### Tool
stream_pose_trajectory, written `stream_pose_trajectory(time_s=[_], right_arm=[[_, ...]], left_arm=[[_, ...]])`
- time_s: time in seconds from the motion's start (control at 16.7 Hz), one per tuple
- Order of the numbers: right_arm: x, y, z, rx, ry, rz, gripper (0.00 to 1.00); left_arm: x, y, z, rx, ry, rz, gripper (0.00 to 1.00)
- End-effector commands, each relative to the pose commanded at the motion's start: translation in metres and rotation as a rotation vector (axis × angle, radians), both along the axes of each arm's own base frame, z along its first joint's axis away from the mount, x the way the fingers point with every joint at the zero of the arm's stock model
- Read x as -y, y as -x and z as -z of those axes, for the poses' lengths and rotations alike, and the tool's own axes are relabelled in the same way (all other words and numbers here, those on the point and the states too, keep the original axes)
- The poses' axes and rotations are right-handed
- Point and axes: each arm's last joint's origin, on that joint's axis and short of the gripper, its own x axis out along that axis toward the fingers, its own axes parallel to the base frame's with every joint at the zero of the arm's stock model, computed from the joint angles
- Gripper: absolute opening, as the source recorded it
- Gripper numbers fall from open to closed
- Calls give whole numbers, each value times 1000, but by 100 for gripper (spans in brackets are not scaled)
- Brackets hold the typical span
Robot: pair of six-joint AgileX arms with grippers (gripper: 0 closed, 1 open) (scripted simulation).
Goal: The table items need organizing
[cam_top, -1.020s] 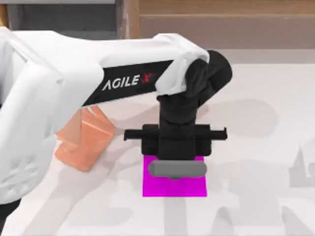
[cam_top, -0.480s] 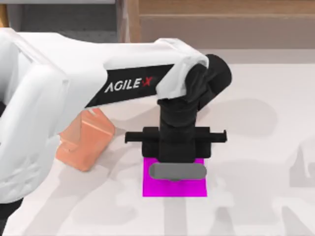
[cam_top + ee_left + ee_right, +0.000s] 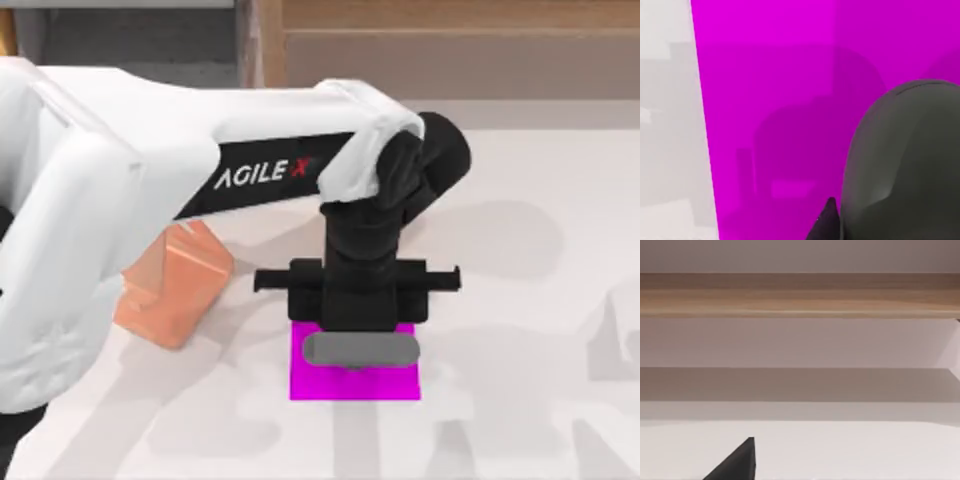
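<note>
Mouse, small, dark grey and oval (image 3: pixel 361 349), lies over the far part of a flat magenta square mat (image 3: pixel 355 383) near the middle of the broad white table (image 3: pixel 520 330); the left gripper (image 3: pixel 357 330) hangs right above it, whether clamped I cannot tell; an orange angular stand stands toward the table's left edge; the right arm is parked.
</note>
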Motion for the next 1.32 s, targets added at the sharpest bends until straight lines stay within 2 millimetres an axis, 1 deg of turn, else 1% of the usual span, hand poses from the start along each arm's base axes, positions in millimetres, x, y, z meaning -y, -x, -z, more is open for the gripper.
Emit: stream_pose_trajectory(time_s=[0.36,0.42,0.96,1.02,1.14,1.32], right_arm=[[0,0,0,0,0,0,100],[0,0,0,0,0,0,100],[0,0,0,0,0,0,100],[0,0,0,0,0,0,100],[0,0,0,0,0,0,100],[0,0,0,0,0,0,100]], left_arm=[[0,0,0,0,0,0,98],[0,0,0,0,0,0,100],[-1,0,0,0,0,-2,100],[1,1,-3,9,6,-4,100],[4,6,-16,45,32,-21,100],[7,19,-47,128,101,-83,100]])
